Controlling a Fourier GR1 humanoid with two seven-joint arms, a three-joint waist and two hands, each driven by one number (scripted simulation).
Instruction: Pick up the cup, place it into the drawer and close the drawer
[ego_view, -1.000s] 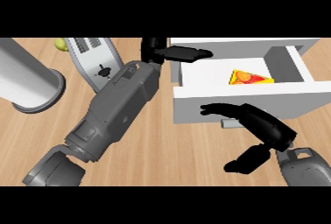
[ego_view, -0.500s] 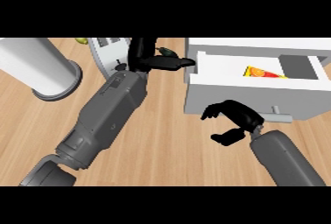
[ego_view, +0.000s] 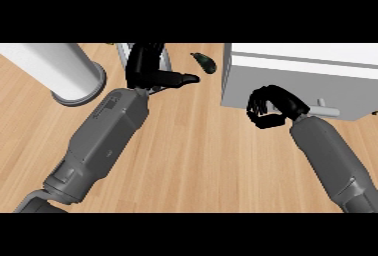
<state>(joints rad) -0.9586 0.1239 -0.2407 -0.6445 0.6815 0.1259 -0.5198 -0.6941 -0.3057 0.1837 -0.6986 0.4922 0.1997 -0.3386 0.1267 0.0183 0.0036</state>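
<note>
Right robot hand (ego_view: 269, 107) now against shut drawer (ego_view: 295, 82)

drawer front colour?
Light grey, head view: the drawer front, with the right hand curled against it.

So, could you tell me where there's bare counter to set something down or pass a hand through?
The widest bare wood lies between the two forearms, below the left hand and left of the right hand. A narrower strip runs below the white cylinder, along the left edge. It is crowded up top, where the left hand, a dark object and the drawer unit sit close.
</note>
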